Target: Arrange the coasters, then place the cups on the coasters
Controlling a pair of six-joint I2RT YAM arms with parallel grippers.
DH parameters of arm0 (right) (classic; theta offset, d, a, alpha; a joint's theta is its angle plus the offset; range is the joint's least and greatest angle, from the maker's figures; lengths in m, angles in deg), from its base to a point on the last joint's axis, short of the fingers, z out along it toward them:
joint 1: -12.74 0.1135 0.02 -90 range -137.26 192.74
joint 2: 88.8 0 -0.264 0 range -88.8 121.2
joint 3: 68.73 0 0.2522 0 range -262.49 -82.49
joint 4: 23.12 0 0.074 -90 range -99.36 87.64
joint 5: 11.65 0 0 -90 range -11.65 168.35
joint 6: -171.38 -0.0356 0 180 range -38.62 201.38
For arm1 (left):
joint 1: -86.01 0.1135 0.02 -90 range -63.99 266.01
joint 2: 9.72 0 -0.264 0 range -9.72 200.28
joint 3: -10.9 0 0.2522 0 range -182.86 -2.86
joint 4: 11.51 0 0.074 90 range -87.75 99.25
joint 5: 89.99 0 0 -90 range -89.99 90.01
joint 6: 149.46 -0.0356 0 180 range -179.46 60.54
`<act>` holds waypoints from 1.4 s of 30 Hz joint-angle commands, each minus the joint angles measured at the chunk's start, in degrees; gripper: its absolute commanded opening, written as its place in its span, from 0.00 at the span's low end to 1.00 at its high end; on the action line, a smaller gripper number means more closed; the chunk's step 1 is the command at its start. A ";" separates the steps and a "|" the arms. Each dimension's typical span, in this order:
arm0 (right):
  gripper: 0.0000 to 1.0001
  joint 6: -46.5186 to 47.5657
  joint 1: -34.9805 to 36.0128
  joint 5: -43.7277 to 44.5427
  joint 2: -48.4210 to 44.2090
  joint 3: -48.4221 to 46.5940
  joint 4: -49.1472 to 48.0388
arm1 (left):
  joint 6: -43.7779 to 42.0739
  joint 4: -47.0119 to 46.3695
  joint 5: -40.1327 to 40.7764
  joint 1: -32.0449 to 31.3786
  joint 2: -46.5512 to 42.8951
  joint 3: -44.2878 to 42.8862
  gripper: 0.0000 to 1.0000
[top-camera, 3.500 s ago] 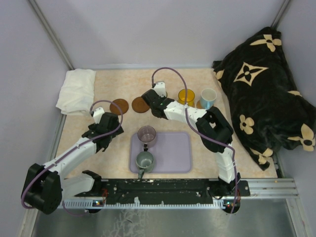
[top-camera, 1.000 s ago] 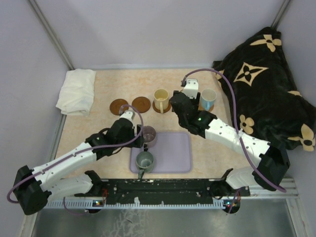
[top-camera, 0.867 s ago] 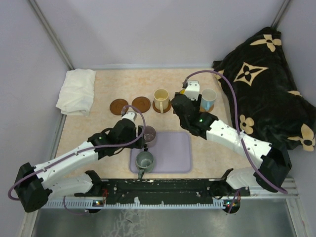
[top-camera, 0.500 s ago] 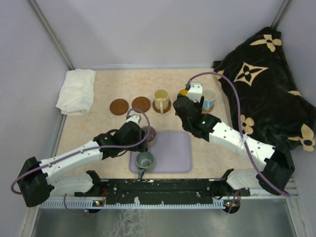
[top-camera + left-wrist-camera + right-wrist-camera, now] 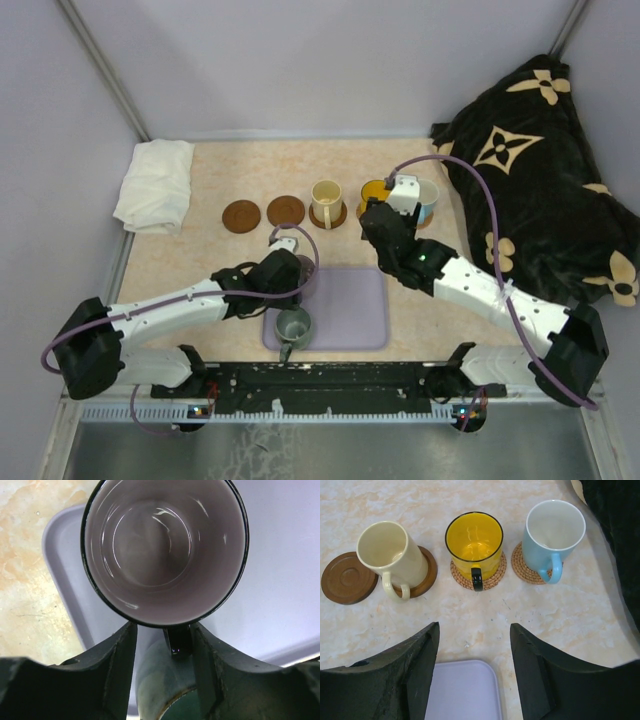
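Note:
A translucent purple-grey cup (image 5: 165, 545) stands on the lavender tray (image 5: 280, 580). Its dark handle lies between the fingers of my left gripper (image 5: 163, 630). The right finger is at the handle and a gap shows on the left. A grey-green cup (image 5: 293, 323) stands just below it on the tray. Cream (image 5: 390, 552), yellow (image 5: 474, 540) and light blue (image 5: 554, 532) cups each sit on a coaster. Two dark coasters (image 5: 240, 216) (image 5: 286, 211) lie bare. My right gripper (image 5: 474, 627) hangs open and holds nothing, between those cups and the tray.
A folded white cloth (image 5: 155, 185) lies at the back left. A black blanket with tan flowers (image 5: 530, 190) fills the right side, close to the blue cup. Grey walls close in the back and the sides.
My left gripper has slid right onto the purple-grey cup and its jaws have narrowed round the handle. My right gripper has risen from the row of cups and moved to the right.

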 commanded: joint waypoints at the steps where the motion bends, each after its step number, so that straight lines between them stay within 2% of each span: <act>1: 0.58 -1.04 -0.26 0.60 -2.64 0.46 -2.88 | 0.79 -2.47 0.71 -0.52 1.95 -1.68 0.52; 6: 0.58 -1.09 -0.24 0.08 -3.27 1.22 -3.40 | 0.84 -3.97 1.01 -0.52 3.50 -1.67 0.37; 12: 0.58 -1.47 -0.28 -0.49 -3.48 1.44 -3.48 | 0.92 -4.02 2.21 -0.65 4.07 -1.28 0.12; 16: 0.58 -1.54 -0.29 -0.73 -3.60 2.10 -4.17 | 1.35 -4.35 5.20 -0.96 2.18 -0.18 0.01; 30: 0.56 -2.06 -0.30 -0.21 -3.59 4.01 -3.92 | 0.58 -3.76 17.32 -0.96 -4.49 -4.02 0.00; 37: 0.54 -3.06 -0.29 -0.04 -5.17 7.41 -4.28 | -3.32 -9.07 24.22 -0.61 -2.85 -5.74 0.00; 42: 0.49 -4.08 -0.21 0.35 -7.45 10.69 -4.32 | -7.64 -13.40 24.04 5.21 2.31 -8.76 0.00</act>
